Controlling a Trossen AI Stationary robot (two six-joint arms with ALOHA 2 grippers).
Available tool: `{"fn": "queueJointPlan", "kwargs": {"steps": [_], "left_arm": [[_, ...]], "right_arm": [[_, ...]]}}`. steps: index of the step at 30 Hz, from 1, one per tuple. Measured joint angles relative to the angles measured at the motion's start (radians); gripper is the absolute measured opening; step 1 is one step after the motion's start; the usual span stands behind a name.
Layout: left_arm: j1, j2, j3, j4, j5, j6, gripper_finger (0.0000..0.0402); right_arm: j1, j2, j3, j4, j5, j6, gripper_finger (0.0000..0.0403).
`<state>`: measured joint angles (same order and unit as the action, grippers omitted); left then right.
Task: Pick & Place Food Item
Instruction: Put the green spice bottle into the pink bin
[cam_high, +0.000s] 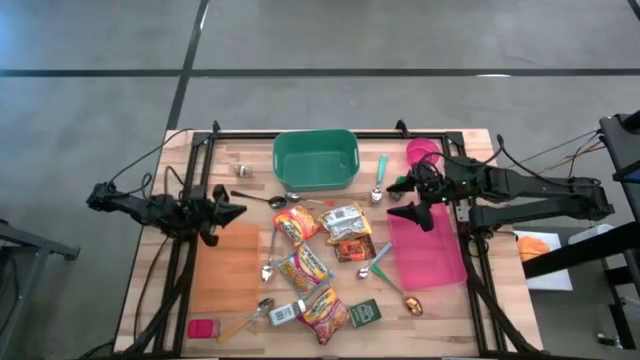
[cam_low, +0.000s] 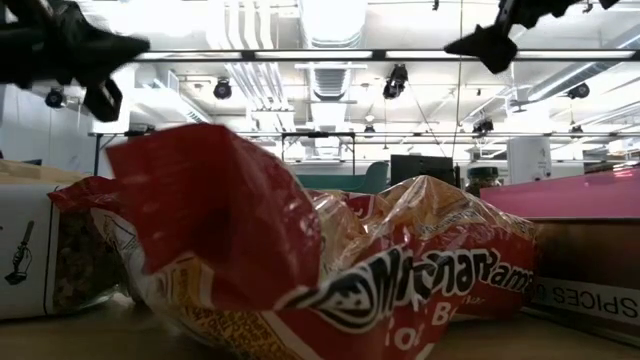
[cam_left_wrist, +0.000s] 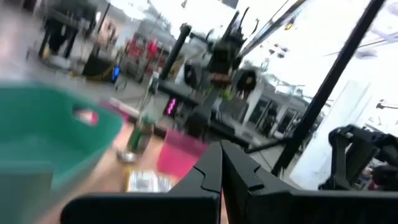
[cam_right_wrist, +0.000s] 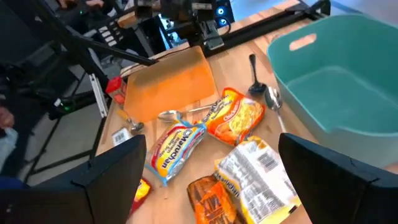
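Several food packets lie flat on the wooden table (cam_high: 450, 310): red-and-yellow noodle packets (cam_high: 296, 222) (cam_high: 303, 268) (cam_high: 325, 315), a silver packet (cam_high: 345, 220) and a brown one (cam_high: 355, 248). Behind them stands a green bin (cam_high: 315, 158). My right gripper (cam_high: 408, 200) hovers open above the table's right half, by the pink board (cam_high: 428, 248); its wrist view looks down on the noodle packets (cam_right_wrist: 236, 118) and the silver packet (cam_right_wrist: 258, 171). Shut and holding nothing, my left gripper (cam_high: 235, 210) hangs over the far end of the orange board (cam_high: 225, 265).
Spoons (cam_high: 265, 200) (cam_high: 378, 180) lie among the packets. A pink cup (cam_high: 425, 152) stands at the far right, a green box (cam_high: 365, 312) and a white box (cam_high: 285, 313) near the front, a red item (cam_high: 202, 328) at the front left. Black frame rails edge the table.
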<state>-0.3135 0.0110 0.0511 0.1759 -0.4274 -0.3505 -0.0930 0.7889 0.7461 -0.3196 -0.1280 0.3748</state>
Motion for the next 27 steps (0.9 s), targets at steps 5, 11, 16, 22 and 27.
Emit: {"fn": "queueJointPlan", "kwargs": {"steps": [5, 11, 16, 22, 27], "left_arm": [[0.03, 0.041, 0.059, -0.019, 0.0, 0.06, 0.0], [0.1, 0.156, 0.14, -0.019, 0.009, 0.048, 0.0], [0.178, 0.297, 0.239, -0.02, 0.021, -0.036, 0.0], [0.269, 0.454, 0.355, -0.028, 0.183, -0.078, 0.0], [0.297, 0.529, 0.409, -0.072, 0.296, -0.05, 0.0]], "right_arm": [[-0.052, 0.008, 0.031, -0.009, -0.002, 0.032, 0.0361], [-0.177, 0.013, 0.035, -0.07, -0.01, 0.095, 0.0361], [-0.257, 0.039, 0.035, -0.067, -0.134, 0.06, 0.0361], [-0.268, 0.057, 0.034, -0.069, -0.139, 0.017, 0.0361], [-0.267, 0.057, 0.034, -0.067, -0.142, 0.017, 0.0361]]}}
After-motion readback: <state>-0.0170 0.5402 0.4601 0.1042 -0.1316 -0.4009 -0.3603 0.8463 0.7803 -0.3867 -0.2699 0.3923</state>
